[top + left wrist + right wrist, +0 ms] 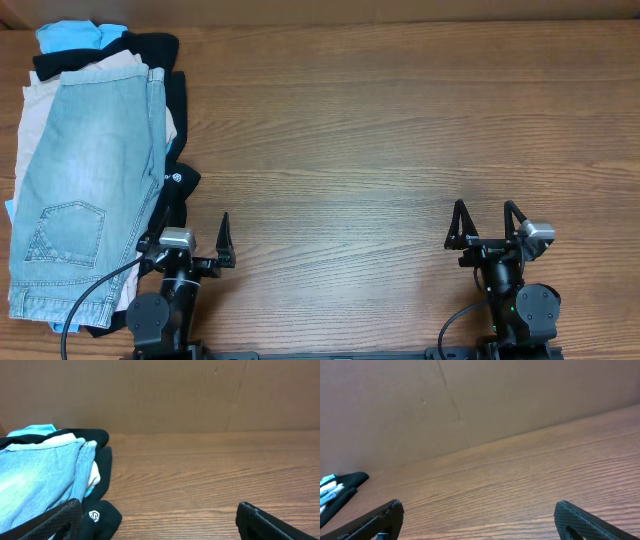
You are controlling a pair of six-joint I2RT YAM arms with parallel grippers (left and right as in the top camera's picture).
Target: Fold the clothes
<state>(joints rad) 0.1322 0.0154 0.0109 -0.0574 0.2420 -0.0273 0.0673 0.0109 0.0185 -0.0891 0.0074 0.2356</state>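
Note:
Pale blue denim shorts (85, 170) lie folded on top of a pile at the table's left edge, back pocket toward the front. Under them lie a beige garment (55, 85), a black garment (150, 50) with a small white logo, and a sky-blue garment (75, 35). The shorts also show in the left wrist view (35, 480). My left gripper (190, 235) is open and empty at the front, just right of the pile, its left finger near the black cloth. My right gripper (488, 222) is open and empty at the front right, far from the pile.
The wooden table (400, 130) runs right of the pile. A brown cardboard wall (200, 395) stands behind the table's far edge. The pile's black edge (345, 485) shows at the far left of the right wrist view.

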